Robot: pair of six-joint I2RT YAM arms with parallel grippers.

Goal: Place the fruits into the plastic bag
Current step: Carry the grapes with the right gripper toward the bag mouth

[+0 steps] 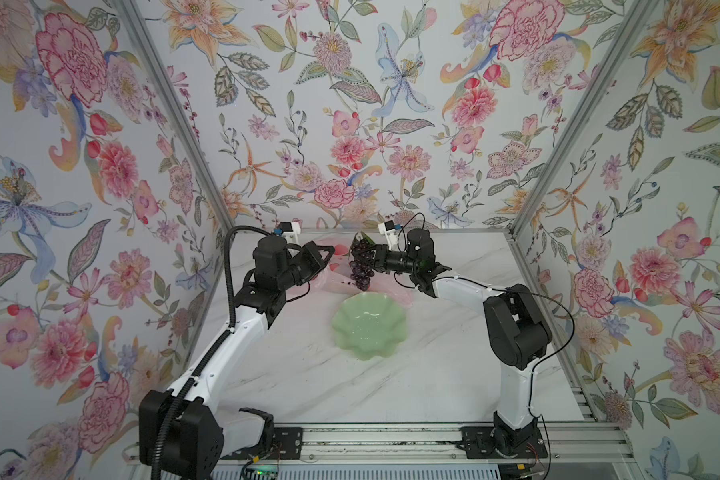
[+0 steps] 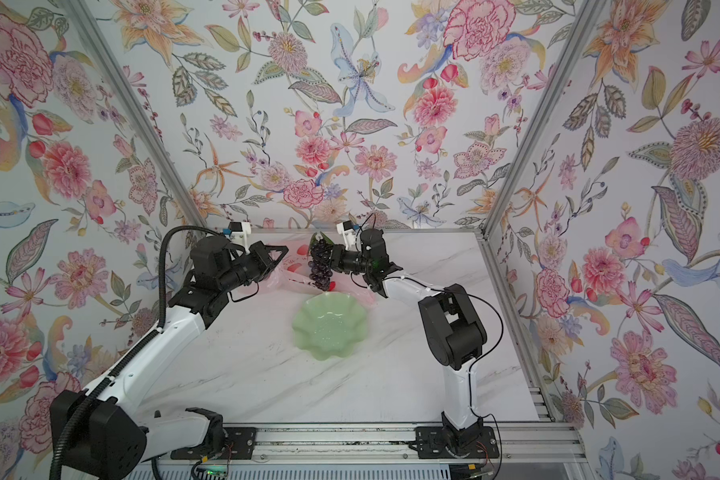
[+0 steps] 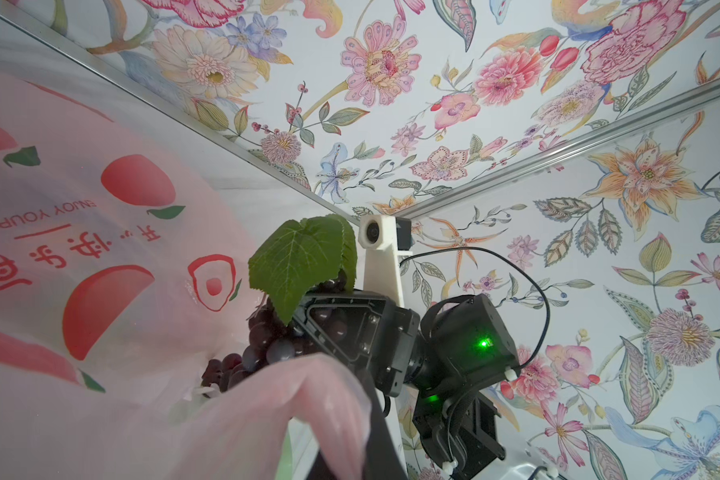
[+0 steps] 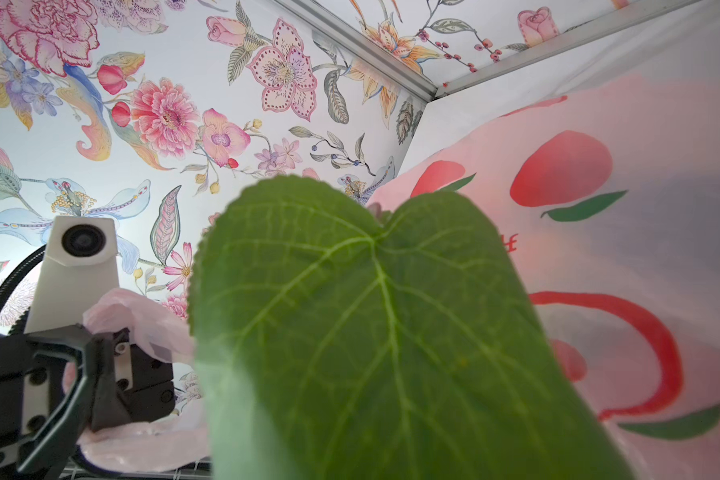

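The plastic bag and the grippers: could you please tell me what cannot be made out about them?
- Contents of the plastic bag: in both top views the grapes and both arms cover it.
- Right gripper fingertips: in the right wrist view the leaf hides them.
- Left gripper fingertips: in the left wrist view bag plastic drapes over them.

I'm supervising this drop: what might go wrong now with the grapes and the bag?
The right gripper holds the grapes by their upper part, so the dangling bunch may snag the bag rim. The left gripper pinches only thin plastic, which might slip and let the mouth sag. The leaf blocks the right wrist view.
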